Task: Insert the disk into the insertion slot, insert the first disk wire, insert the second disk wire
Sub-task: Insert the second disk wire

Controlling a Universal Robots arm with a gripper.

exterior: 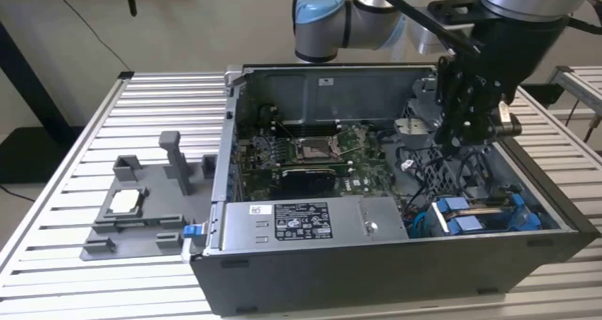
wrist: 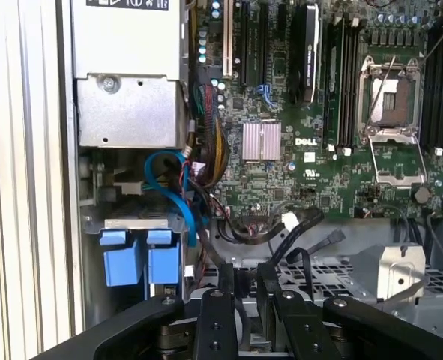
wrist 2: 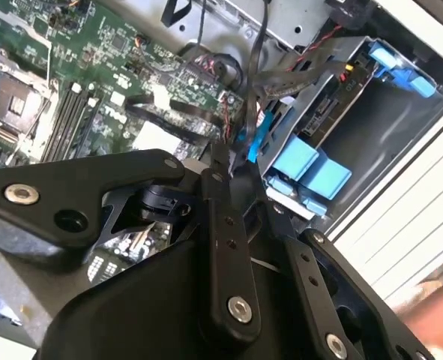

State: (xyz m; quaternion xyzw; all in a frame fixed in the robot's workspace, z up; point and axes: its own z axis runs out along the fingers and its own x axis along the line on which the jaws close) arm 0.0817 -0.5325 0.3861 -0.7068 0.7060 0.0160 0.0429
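Your gripper [exterior: 457,138] hangs inside the open case [exterior: 395,285], toward the exterior view's right. It is over the tangle of black cables beside the motherboard [exterior: 362,142]. It is partly open, and it holds nothing.

The disk [exterior: 467,221] sits in the slot [wrist 2: 315,79], at the near right corner of the case in the exterior view, apart from the gripper. Its blue carrier tabs [wrist: 124,261] show at the slot's mouth, just beside the case wall and past the end of the power supply [wrist: 127,109].

A blue wire [wrist: 178,201] loops over the end of the slot nearest the motherboard. You cannot tell whether its plug is seated. In the second wrist view the gripper is close to that wire, though contact is unclear.

The case stands on a slatted table [exterior: 56,263]. A grey fixture [exterior: 141,218] lies beside it on the exterior view's left.
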